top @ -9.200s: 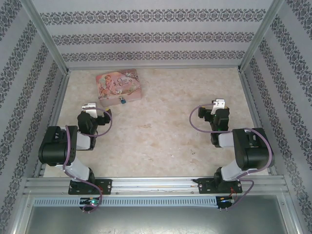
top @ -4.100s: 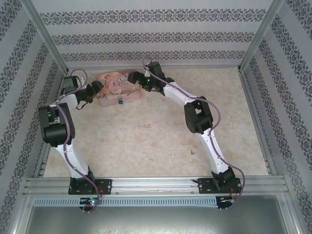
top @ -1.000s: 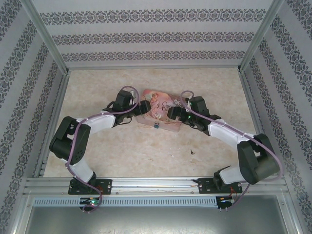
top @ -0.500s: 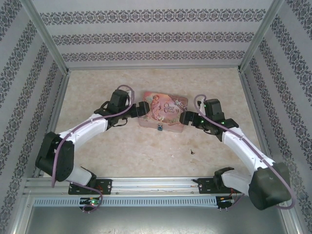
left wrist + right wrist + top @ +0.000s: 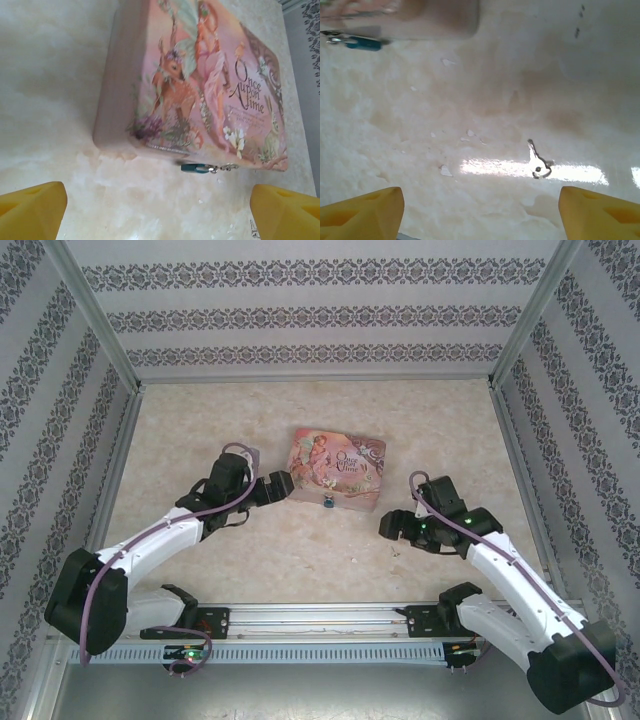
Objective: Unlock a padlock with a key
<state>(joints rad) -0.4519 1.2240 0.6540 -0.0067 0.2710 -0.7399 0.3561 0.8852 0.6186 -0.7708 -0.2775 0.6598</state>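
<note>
Soft, even light from above; the wrist pictures are less sharp.

In the top view the table [image 5: 300, 560] is evenly bright, and the shadow beside the pink box [image 5: 337, 468] is only faint. In the right wrist view a white strip of glare lies across the table around the key [image 5: 536, 161], and the padlock [image 5: 357, 43] in the upper left corner is smeared. In the left wrist view the box print looks slightly soft.
</note>
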